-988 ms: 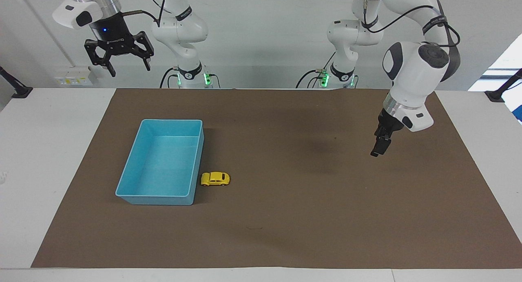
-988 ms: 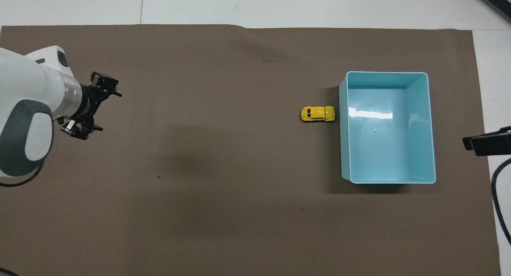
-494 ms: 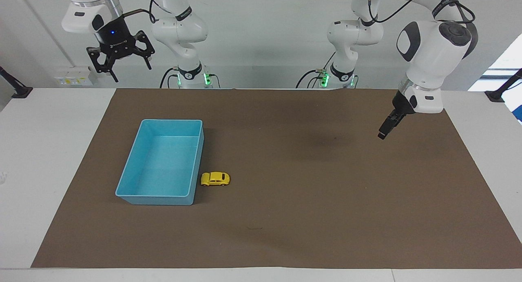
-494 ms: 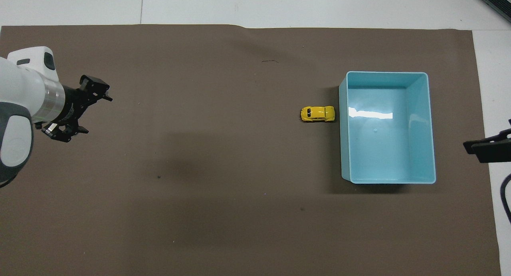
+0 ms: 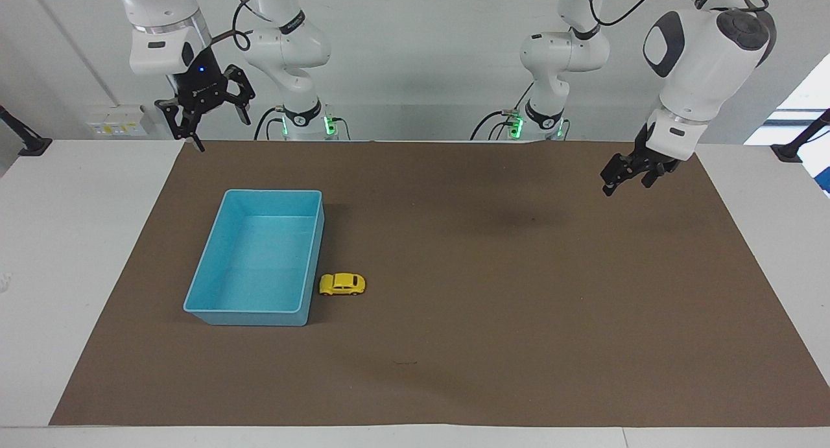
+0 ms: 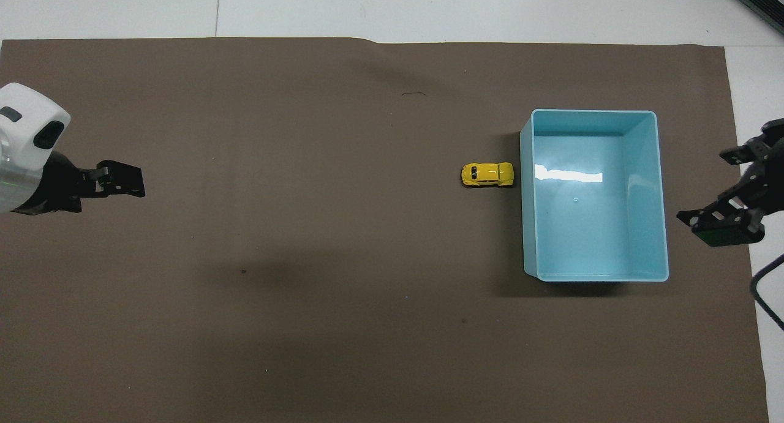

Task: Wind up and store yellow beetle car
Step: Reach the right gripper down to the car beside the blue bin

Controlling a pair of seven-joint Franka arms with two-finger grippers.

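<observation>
Car first: I see the yellow beetle car (image 5: 342, 284) on the brown mat (image 5: 493, 305), just beside the light-blue bin (image 5: 214, 266), on its wheels. My left claw (image 5: 628, 178) hangs wide and empty over the mat's left-arm end. My right claw (image 5: 209, 118) hangs wide and empty above the mat's edge by the bin.
</observation>
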